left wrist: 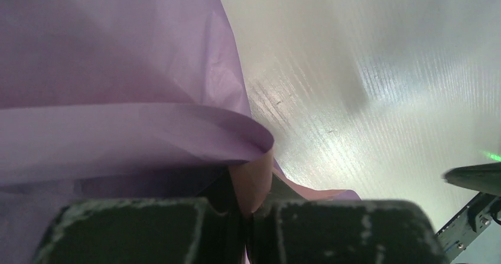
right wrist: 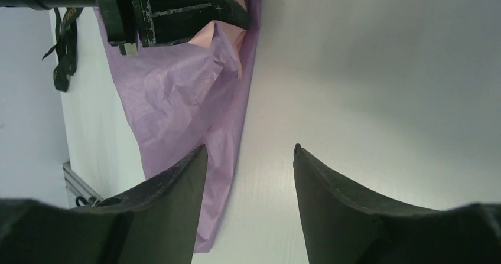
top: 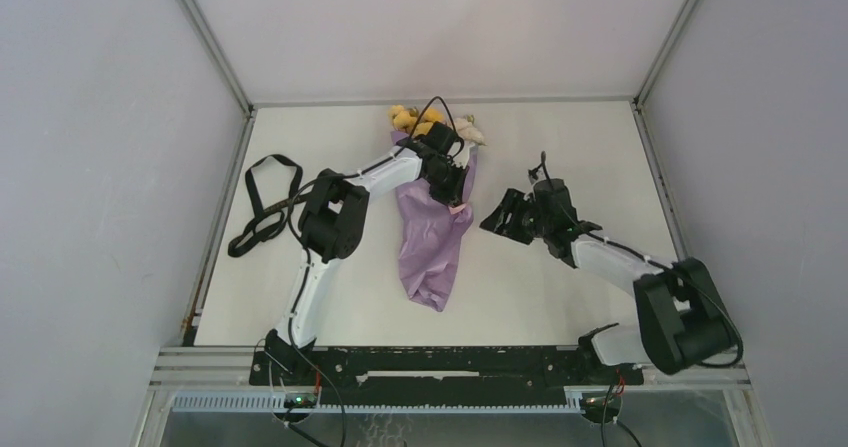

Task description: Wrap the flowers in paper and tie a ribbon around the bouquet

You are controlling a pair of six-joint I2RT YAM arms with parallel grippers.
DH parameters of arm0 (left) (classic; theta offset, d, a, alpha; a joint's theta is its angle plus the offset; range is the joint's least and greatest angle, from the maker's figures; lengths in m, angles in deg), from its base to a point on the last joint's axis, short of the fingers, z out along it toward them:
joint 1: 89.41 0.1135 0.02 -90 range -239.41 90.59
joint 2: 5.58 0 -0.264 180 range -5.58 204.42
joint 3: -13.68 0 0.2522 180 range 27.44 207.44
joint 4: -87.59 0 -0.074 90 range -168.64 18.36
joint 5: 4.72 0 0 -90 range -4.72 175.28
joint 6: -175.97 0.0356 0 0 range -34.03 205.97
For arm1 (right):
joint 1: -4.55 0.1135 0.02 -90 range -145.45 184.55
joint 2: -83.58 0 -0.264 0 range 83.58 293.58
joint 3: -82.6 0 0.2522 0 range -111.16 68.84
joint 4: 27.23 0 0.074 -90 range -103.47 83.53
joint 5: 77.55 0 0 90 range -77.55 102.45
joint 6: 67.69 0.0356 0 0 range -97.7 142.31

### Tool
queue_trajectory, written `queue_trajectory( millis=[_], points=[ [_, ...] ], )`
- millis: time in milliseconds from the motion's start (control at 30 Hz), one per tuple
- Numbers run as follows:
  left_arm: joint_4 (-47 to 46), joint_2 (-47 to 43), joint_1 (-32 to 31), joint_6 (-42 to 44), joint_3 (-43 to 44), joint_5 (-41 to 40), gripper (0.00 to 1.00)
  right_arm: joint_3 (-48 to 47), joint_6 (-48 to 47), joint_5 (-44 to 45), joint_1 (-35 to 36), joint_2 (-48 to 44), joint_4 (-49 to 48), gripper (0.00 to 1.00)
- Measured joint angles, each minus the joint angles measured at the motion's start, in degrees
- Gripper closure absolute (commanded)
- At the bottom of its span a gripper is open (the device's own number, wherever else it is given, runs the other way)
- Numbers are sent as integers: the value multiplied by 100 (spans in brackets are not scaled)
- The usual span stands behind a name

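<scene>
**Top external:** A bouquet (top: 438, 237) lies mid-desk, its yellow and pale blooms (top: 415, 119) at the far end and the narrow tip of its lilac paper (top: 428, 277) pointing toward the arm bases. The left tool (top: 452, 189) is pressed onto the upper part of the bouquet, though from this height it cannot be told whether it grips anything. The right tool (top: 500, 217) hangs just to the bouquet's right, not touching it. A black ribbon (top: 243, 242) lies looped well to the bouquet's left, by the edge of the white desk (top: 560, 297).

**Left wrist:** Only this view shows the grip: the two dark fingers (left wrist: 130, 228) stand together, clamped on a fold of the paper that shows its pink face between them. Lilac paper fills the space above, with bare desk to the right. Neither blooms nor ribbon can be seen here.

**Right wrist:** The right tool's fingers (right wrist: 177, 193) stand well apart with the lilac paper's edge and desk showing between them. Beyond them the bouquet's crinkled lilac wrap lies flat, the left tool sits on its far part beside a pink edge, and the ribbon shows past the bouquet.
</scene>
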Motion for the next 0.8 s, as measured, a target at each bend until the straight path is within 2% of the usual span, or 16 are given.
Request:
queue_trajectory(
  millis=[300,500,533,600,667,800],
  points=[
    [-4,-15,-17,52,-4,-48,89,-754,-7,-861,74,1694,-953,37],
    [-4,-31,-28,133,-4,-98,81,-1082,-24,-964,79,2321,-1185,53],
    [-4,-35,-28,144,-4,-107,79,-1104,-31,-970,81,2415,-1209,59],
    [4,-59,-28,190,-4,-153,73,-1110,-48,-994,92,2586,-1200,73],
    [15,-101,-28,236,-4,-219,62,-1110,-76,-1005,118,2730,-1165,84],
    [68,-262,-26,393,-2,-295,41,-1095,-114,-984,144,2828,-1088,95]
  ],
)
